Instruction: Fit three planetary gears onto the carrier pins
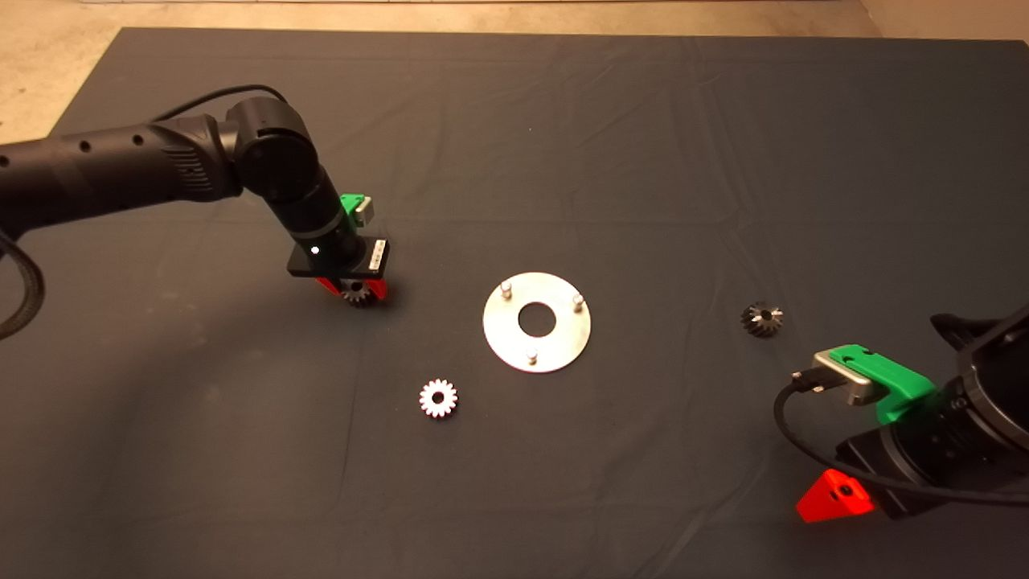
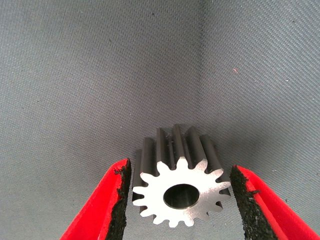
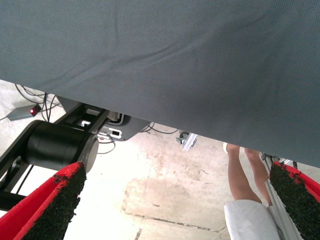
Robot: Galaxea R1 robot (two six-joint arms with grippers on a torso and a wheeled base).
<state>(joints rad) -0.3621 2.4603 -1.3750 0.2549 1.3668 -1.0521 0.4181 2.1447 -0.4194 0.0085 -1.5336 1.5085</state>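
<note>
My left gripper (image 1: 356, 291) is down on the mat, left of the carrier plate (image 1: 555, 350). Its fingers are open on either side of a silvery planetary gear (image 2: 180, 192), with a thin gap on each side. That gear (image 1: 356, 295) rests on the mat. The round silver plate has a large centre hole and three bare carrier pins (image 1: 506, 288) in a triangle. A bright gear (image 1: 438, 398) lies in front of the plate to its left. A darker gear (image 1: 761, 318) lies to its right. My right gripper (image 1: 836, 494) is parked at the lower right, open and empty.
The dark mat (image 1: 643, 145) has soft creases. The right wrist view looks past the mat's edge at the floor, with a person's legs (image 3: 245, 175), a black robot base (image 3: 60, 145) and cables.
</note>
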